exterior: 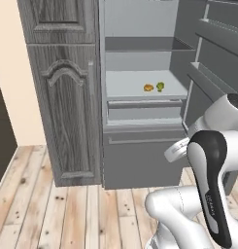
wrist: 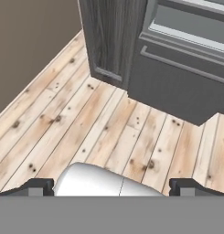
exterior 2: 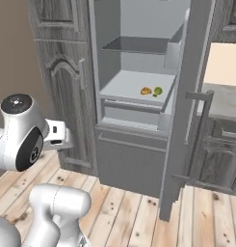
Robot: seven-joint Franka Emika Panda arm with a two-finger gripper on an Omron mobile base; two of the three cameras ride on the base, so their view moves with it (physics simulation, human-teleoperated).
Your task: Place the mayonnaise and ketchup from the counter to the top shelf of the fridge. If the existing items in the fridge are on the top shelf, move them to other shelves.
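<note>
Grey fridge point(exterior: 140, 160), door swung open; orange-brown bun point(exterior: 148, 88) and green broccoli floret point(exterior: 160, 86) side by side on pale middle shelf point(exterior: 125, 87), below dark upper shelf point(exterior: 140, 44); gripper point(wrist: 111, 186) spread wide, empty, over wood-plank floor point(wrist: 86, 132).

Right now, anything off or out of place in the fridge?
Nothing spilled or damaged. The fridge door stands open; the bun-like lump and broccoli floret sit side by side on the pale shelf below the dark upper shelf.
</note>
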